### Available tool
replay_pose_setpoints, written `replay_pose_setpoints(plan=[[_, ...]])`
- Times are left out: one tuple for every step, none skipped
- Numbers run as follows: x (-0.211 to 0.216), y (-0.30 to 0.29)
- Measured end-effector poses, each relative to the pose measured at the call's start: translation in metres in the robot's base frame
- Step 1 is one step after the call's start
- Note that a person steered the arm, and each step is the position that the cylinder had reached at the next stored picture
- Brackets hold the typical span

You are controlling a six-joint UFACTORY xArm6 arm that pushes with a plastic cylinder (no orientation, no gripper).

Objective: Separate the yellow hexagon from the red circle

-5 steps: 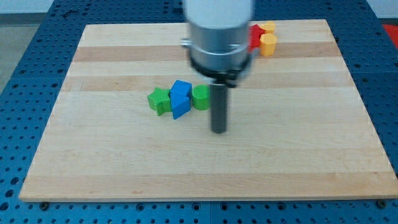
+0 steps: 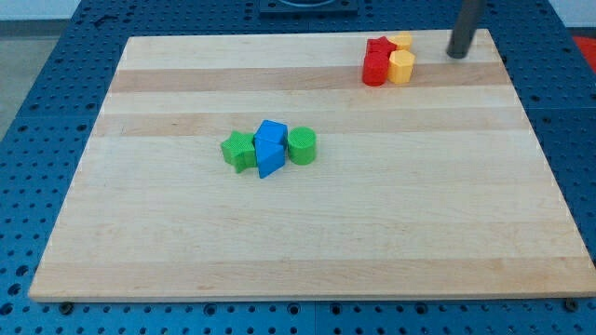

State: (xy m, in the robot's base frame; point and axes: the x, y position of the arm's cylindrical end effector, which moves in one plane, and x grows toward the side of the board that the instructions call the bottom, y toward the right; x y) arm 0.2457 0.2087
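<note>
Near the view's top right corner of the pale wooden board (image 2: pixel 307 242), my tip (image 2: pixel 457 55) rests at the end of the straight dark rod, which enters from the upper edge of the view. It touches no block; bare wood lies between it and the nearest one.

Just to the view's left of my tip, clearly apart from it, stands the yellow hexagon block (image 2: pixel 401 67). Pressed against its left side is the red circle block (image 2: pixel 374 70) (a short cylinder seen from above), so the two are in contact. Behind the red circle, toward the view's top, sits a red star-shaped block (image 2: pixel 379 46), and beside that, behind the yellow hexagon, is a second yellow block (image 2: pixel 402 41) whose shape I cannot make out. All four form one tight cluster by the board's top edge.

Well apart from this cluster, left of the board's middle, lies a second group in a row. A green star-shaped block (image 2: pixel 238 150) is at the view's left, two blue blocks sit in the middle, a triangular one in front of the other, and a green circle block (image 2: pixel 302 146) is at the right. Each touches its neighbour.

Around the board runs a blue perforated table surface (image 2: pixel 37 140).
</note>
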Motion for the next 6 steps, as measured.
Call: replay_pose_setpoints(plan=[[0.001,-0.043],[0.014,-0.062],[0.035,-0.064],[0.055,-0.067],[0.080,-0.069],[0.106,-0.069]])
